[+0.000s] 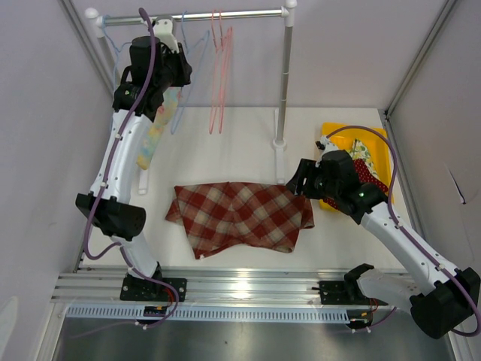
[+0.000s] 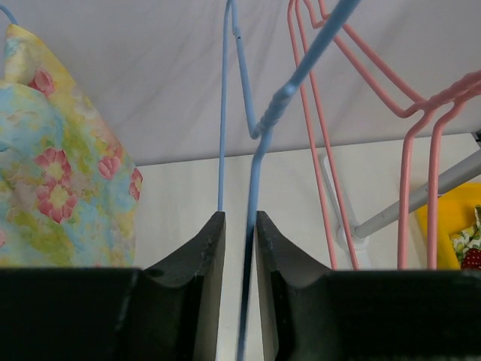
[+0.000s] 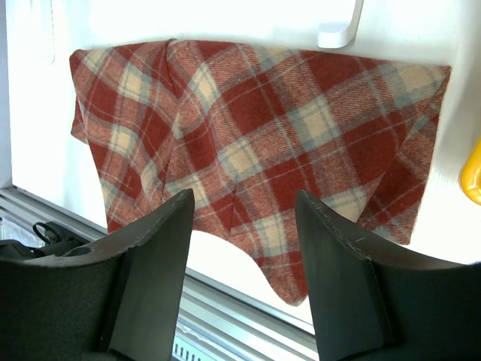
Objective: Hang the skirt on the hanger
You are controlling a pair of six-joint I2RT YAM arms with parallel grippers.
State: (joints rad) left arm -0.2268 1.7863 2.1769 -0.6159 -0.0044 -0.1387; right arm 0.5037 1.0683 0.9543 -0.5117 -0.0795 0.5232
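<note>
Left fingers [image 2: 240,219] are up at the rail [image 1: 225,13], narrowed around the blue hanger [image 2: 279,98] wire. There's a sliver of gap on one side, so can't tell if it's actually clamped. Pink hangers [image 2: 312,113] hang just beside it, a floral garment [image 2: 60,165] on the other side. Plaid skirt [image 1: 240,214] lies flat on the desk [image 1: 225,143], near the front edge. Right fingers [image 3: 244,194] are spread wide above the skirt's right side, holding nothing.

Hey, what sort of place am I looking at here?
Probably a robotics lab test booth: aluminium framing around white walls, a tabletop clothes rail with wire hangers, and a plaid skirt laid out.
</note>
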